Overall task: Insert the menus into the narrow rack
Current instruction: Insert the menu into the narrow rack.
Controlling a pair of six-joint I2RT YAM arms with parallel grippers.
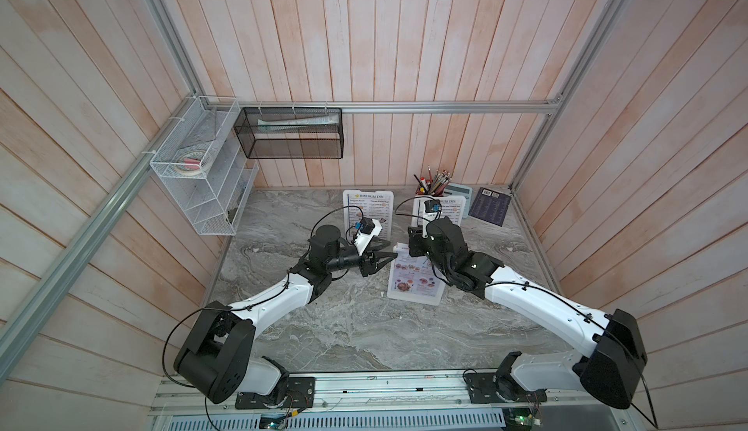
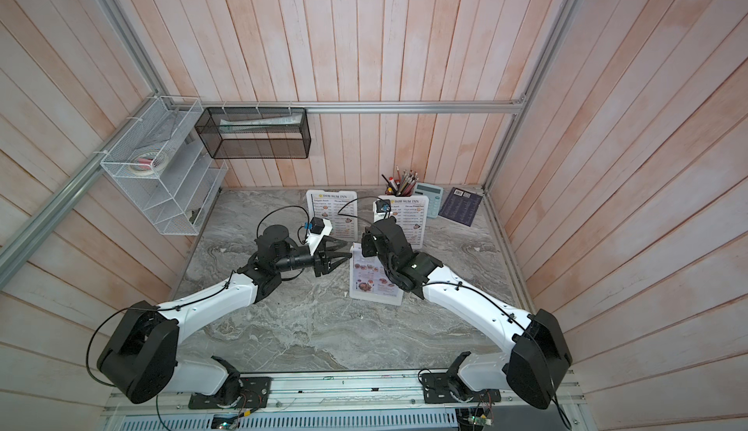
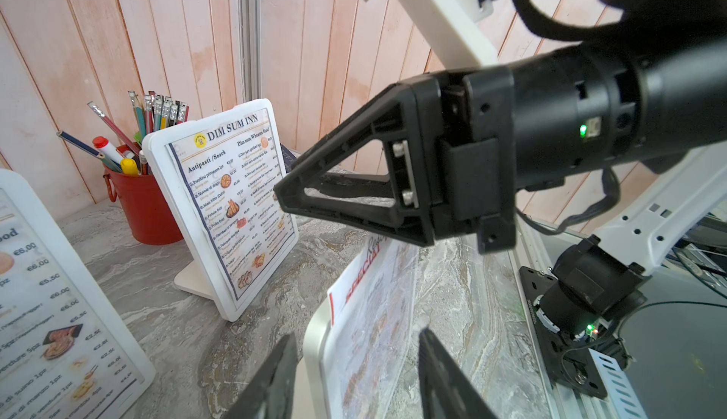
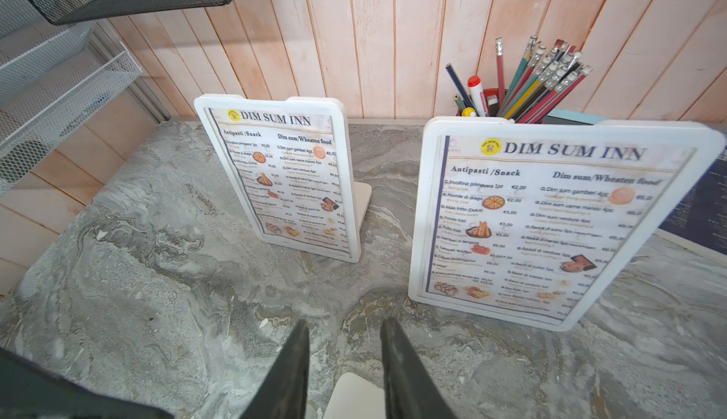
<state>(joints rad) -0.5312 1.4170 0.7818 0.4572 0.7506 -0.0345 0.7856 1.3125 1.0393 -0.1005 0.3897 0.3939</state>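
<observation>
The Special Menu (image 1: 415, 277) stands tilted on its lower edge in the middle of the desk (image 1: 344, 328), between the two arms. The left gripper (image 1: 390, 248) reaches in from the side, its fingers (image 3: 275, 381) spread open astride the board's edge. The right gripper (image 4: 344, 323) sits over the top edge. A white corner shows between its parted fingers (image 4: 397, 366), but I cannot tell whether they clamp it. Behind, the left DIM SUM INN menu (image 4: 291, 177) and right DIM SUM INN menu (image 4: 550, 220) stand upright near the back wall, apart from each other. A red pencil cup (image 3: 149, 208) is just behind the right one, with a calculator (image 2: 429, 194) and a dark purple booklet (image 1: 489, 206) beside it
</observation>
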